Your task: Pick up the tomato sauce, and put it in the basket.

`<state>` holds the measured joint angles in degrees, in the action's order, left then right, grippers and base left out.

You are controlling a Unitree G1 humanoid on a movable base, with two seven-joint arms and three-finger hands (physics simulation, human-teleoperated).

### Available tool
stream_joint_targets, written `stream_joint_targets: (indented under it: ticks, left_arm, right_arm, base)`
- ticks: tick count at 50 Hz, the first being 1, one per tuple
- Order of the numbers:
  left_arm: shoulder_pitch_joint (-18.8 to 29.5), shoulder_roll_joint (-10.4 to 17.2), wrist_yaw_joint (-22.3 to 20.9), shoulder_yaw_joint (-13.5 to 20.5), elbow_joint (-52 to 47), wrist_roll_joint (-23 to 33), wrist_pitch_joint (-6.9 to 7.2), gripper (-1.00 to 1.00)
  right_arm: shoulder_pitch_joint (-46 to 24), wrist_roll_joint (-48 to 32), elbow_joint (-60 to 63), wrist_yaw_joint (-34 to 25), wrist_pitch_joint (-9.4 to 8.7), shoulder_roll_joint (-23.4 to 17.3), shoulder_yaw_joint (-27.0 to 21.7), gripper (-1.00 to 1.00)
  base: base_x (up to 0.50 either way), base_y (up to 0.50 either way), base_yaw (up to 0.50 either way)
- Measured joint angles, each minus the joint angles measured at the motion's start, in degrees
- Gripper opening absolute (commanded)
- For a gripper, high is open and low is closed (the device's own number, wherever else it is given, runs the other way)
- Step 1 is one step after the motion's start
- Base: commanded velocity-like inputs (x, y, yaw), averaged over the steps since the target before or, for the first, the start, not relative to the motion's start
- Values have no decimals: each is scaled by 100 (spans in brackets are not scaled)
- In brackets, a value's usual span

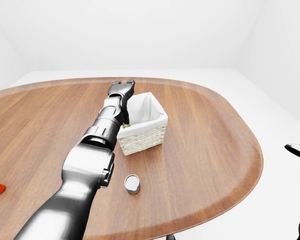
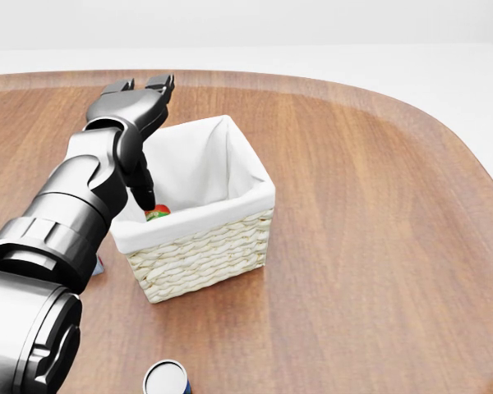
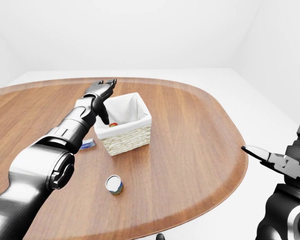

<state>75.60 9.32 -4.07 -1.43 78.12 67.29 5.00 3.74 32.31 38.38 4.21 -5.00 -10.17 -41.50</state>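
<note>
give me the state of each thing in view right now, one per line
tomato sauce: lying inside the basket, free of the hand, mostly hidden by the rim
basket: upright on the table, holding the sauce
left robot hand: open, fingers spread above the basket's left edge
right robot hand: off the table at the right edge, grip unclear
can: upright on the table, untouched

Left hand (image 2: 135, 92) fingers spread wide, over the far-left corner of the basket (image 2: 209, 250), holding nothing. Tomato sauce (image 2: 157, 213) sits inside the basket at its left wall, only red top with a bit of green showing above the white liner. Basket rests on wooden table (image 2: 370, 230). Blue-sided can (image 2: 165, 378) with white lid near bottom edge, apart from the basket
</note>
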Motion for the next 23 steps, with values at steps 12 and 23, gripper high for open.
stream_joint_targets:
  ticks: [12, 23]
  left_arm:
    - [-2, 33, 24, 1, -1, 8, 0, 100]
    - [19, 69, 2, 11, -3, 2, 0, 100]
  right_arm:
    - [2, -25, 10, -5, 0, 16, 22, 100]
    - [5, -27, 14, -11, 0, 20, 23, 100]
  base:
    - [0, 0, 0]
    - [0, 0, 0]
